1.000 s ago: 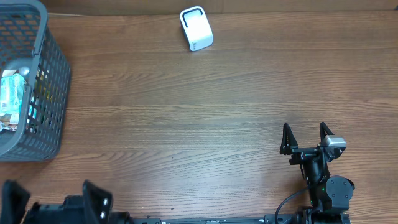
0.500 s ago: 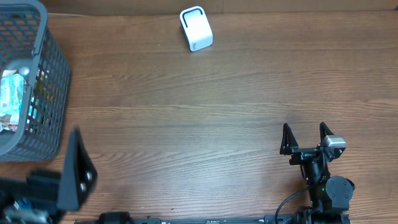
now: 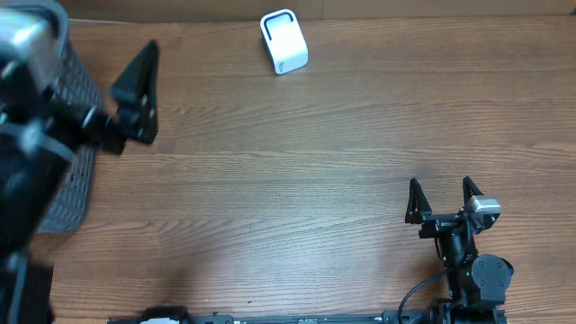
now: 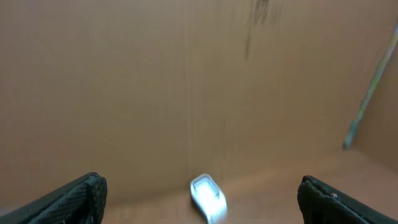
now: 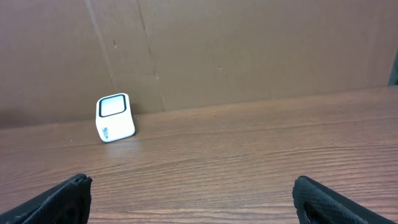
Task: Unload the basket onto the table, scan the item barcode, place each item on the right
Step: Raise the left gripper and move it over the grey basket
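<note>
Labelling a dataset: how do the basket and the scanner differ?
The basket is grey open mesh and large; the scanner is white, solid and small. The basket sits at the left edge, the scanner at the far edge. Both rest on the table.

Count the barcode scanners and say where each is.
1. The white barcode scanner stands near the far edge of the table. The left arm hides the inside of the grey basket, so another could be there.

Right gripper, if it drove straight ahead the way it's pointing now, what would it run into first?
Probably the cardboard wall. Ahead of the right gripper the wooden table looks free, and the white barcode scanner sits left of that line.
</note>
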You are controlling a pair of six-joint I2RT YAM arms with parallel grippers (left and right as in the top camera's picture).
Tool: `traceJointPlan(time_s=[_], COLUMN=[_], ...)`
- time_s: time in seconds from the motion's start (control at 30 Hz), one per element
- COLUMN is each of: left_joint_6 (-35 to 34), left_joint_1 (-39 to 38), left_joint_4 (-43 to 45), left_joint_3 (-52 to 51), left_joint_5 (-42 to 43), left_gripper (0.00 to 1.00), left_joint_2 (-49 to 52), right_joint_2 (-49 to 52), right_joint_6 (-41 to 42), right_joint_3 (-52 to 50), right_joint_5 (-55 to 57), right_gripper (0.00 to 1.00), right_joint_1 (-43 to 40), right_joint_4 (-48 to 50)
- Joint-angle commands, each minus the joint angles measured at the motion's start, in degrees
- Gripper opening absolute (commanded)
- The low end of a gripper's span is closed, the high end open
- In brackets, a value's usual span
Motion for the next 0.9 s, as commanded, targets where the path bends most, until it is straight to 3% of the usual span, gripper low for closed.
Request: traceJointPlan(time_s=[0.0, 0.53, 0.57, 0.63, 0.77, 0.83, 0.87], left_joint_6=[0.9, 0.85, 0.85, 0.87, 0.85, 0.85, 0.85], left_joint_1=[-0.46, -0.46, -0.46, -0.46, -0.46, -0.46, -0.46], left_joint_4=[-4.66, -15.08, -15.1, -15.15, -16.04, -17.22, -17.99], left_joint_3=[1.05, 1.03, 1.05, 1.03, 1.03, 1.03, 1.03], left_joint_5=[1.01, 1.05, 1.05, 1.05, 1.05, 1.05, 1.05], left_gripper=[0.99, 1.0, 0.95, 0.73, 0.17, 0.05, 0.04], left_joint_2=[4.61, 15.08, 15.39, 15.93, 17.29, 17.92, 18.21], right_joint_2=[-0.42, -0.42, -0.42, -0.42, -0.42, -0.42, -0.42], right_joint_6=[0.24, 0.24, 0.24, 0.24, 0.24, 0.24, 0.24], right_joint_3=[-0.59, -0.59, -0.59, -0.59, -0.59, -0.59, -0.59], right_joint_5=[0.55, 0.55, 0.55, 0.55, 0.55, 0.55, 0.55], right_gripper=[1.0, 1.0, 1.0, 1.0, 1.0, 1.0, 1.0], right_joint_1=[0.31, 0.31, 0.31, 0.31, 0.31, 0.31, 0.31], right_joint_4=[0.22, 0.22, 0.22, 0.22, 0.22, 0.22, 0.22])
